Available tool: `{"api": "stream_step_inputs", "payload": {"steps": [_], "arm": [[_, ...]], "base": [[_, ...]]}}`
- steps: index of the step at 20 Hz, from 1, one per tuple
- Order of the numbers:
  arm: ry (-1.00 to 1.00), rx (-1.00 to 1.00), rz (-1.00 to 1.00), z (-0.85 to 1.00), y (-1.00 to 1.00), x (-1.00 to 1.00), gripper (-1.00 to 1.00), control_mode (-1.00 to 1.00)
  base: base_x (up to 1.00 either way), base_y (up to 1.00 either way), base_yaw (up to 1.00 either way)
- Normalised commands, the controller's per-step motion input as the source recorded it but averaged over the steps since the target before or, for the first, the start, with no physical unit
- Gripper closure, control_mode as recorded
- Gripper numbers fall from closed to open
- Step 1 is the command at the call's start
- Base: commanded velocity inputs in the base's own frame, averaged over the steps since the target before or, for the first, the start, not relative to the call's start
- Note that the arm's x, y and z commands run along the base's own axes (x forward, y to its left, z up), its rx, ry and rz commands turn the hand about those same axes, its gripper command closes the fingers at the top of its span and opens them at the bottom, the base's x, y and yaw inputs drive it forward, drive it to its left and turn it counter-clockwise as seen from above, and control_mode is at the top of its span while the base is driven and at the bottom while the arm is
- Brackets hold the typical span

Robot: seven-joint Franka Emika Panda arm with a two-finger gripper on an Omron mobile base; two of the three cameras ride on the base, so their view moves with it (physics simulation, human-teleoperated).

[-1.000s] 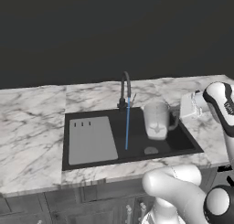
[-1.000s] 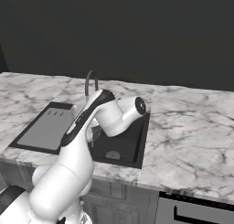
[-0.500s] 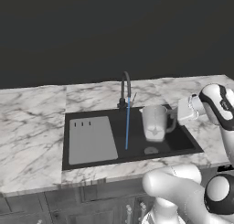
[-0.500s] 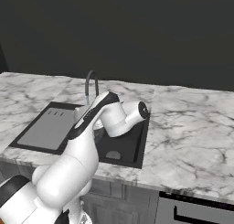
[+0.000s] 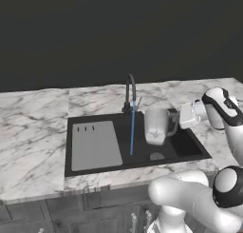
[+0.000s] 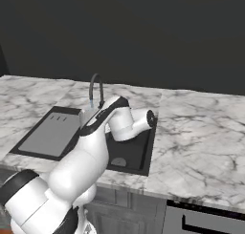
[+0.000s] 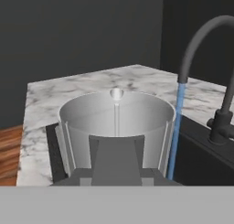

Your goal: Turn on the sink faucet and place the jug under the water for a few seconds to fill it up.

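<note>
Fingers (image 7: 116, 157) clamped tight on the see-through tapered jug's (image 5: 156, 126) handle, thin blue water (image 5: 132, 132) streaming just beside.

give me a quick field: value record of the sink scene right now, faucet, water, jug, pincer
faucet: sink faucet at the back rim of the sink, running
water: thin blue stream falling into the basin
jug: jug held above the basin, upright, beside the stream, not under it
pincer: pincer shut on the jug's handle side
next step, likely: shift the jug under the stream
</note>
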Motion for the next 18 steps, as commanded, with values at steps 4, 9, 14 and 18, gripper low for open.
{"api": "stream_step_inputs", "payload": {"steps": [4,9,14,18], "arm": [[0.02,0.04,0.0,-0.06,0.0,0.31,1.0,-1.0],[0.01,0.0,0.0,-0.11,0.01,0.24,1.0,-1.0],[0.0,0.0,0.0,-0.16,0.06,0.18,1.0,-1.0],[0.0,0.0,0.0,-0.21,0.1,0.13,1.0,-1.0]], "base": [[0.0,0.0,0.0],[0.0,0.0,0.0],[0.0,0.0,0.0],[0.0,0.0,0.0]]}}
